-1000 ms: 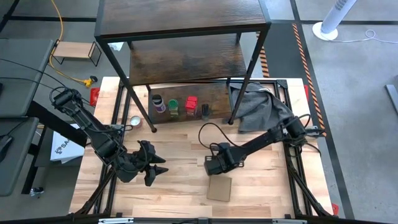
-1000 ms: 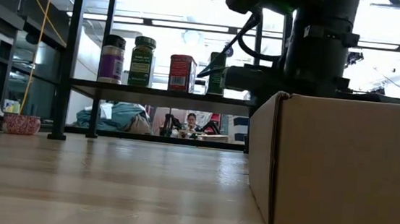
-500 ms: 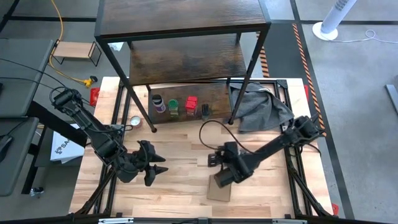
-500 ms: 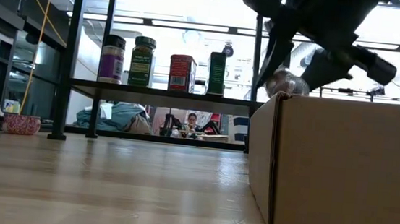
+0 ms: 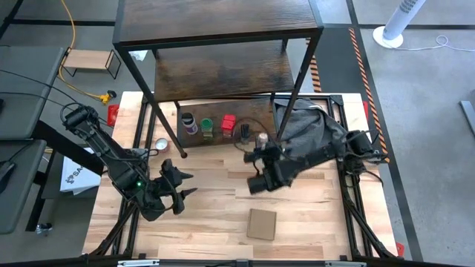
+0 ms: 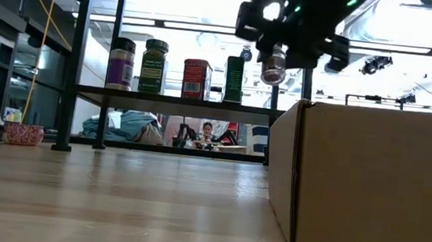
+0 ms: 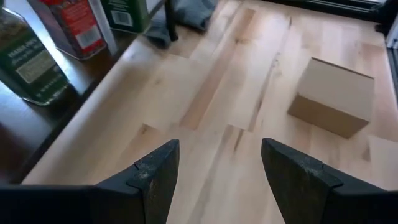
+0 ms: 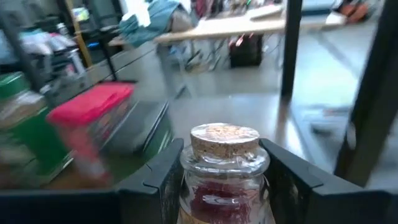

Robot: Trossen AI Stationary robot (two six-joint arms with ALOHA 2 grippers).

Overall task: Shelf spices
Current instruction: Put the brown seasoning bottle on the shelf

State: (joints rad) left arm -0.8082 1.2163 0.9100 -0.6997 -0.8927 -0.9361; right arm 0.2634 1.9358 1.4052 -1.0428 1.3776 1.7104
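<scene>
The shelf [image 5: 223, 30] stands at the table's far side. On its lowest board [image 6: 171, 99] stand the purple-lidded jar [image 5: 188, 122], the green-lidded jar [image 5: 206, 127], the red box [image 5: 228, 124] and the dark container [image 5: 244, 132]. My right gripper [image 5: 262, 145] is shut on the pale cork-stoppered glass jar [image 8: 224, 168], right of the dark container and in front of that board. My left gripper [image 5: 182, 185] is open and empty over the table's left half. My right gripper pinches the jar's glass sides [image 8: 186, 186] between its two fingers, just below the cork [image 8: 224, 138]. The fingers come roughly level from the table's near side. The jar stands upright, lifted clear, a little above the lowest board's height [image 6: 273, 63].
A brown cardboard box [image 5: 261, 224] lies near the front edge, filling the low view's right [image 6: 367, 181]. A small pink bowl [image 5: 161, 144] sits by the shelf's left leg. A grey cloth [image 5: 308, 126] lies at the far right. A shelf leg [image 5: 276, 144] stands right of the held jar.
My right gripper has gone down to the table by the cardboard box, taken hold of the pale jar there, then lifted it and carried it toward the far edge, up to the shelf's lowest board. My left gripper has shifted a little toward the far edge.
</scene>
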